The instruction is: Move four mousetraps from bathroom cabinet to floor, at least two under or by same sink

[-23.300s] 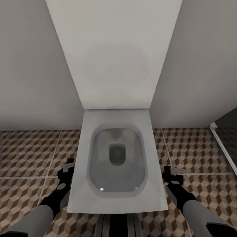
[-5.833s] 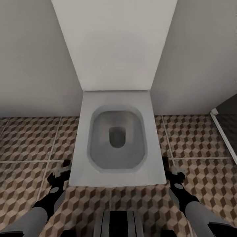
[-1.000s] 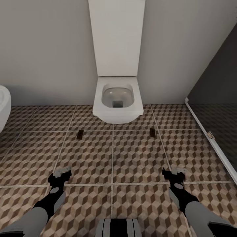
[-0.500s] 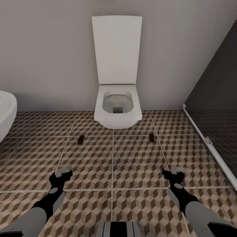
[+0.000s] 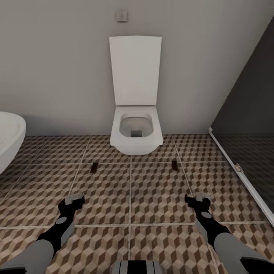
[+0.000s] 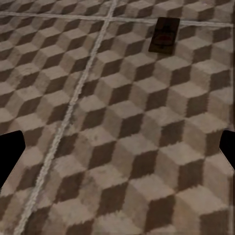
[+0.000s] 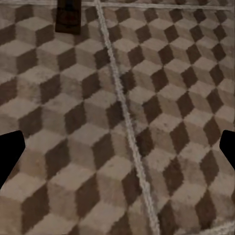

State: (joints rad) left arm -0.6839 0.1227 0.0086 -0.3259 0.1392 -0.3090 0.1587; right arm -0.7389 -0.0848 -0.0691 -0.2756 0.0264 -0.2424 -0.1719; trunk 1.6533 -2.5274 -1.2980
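Observation:
Two mousetraps lie flat on the cube-patterned bathroom floor (image 5: 129, 198), one in front of each side of the toilet: the left mousetrap (image 5: 94, 166) and the right mousetrap (image 5: 174, 164). The left wrist view shows a small dark board with a red mark (image 6: 165, 35) ahead of my left gripper (image 6: 117, 152). Another dark board (image 7: 68, 17) lies ahead of my right gripper (image 7: 117, 149). In the head view my left gripper (image 5: 74, 201) and right gripper (image 5: 196, 199) hover low over the tiles, both open and holding nothing. The cabinet is out of view.
A white wall-hung toilet (image 5: 136, 131) with its lid up stands against the grey wall. The edge of a white sink (image 5: 9, 142) shows at the left. A dark glass shower partition (image 5: 247, 114) with a white sill runs along the right.
The whole view has drawn back from the toilet, so more wall, a flush plate and more of the sink now show. Both arms keep the same pose; the mousetraps lie where they were.

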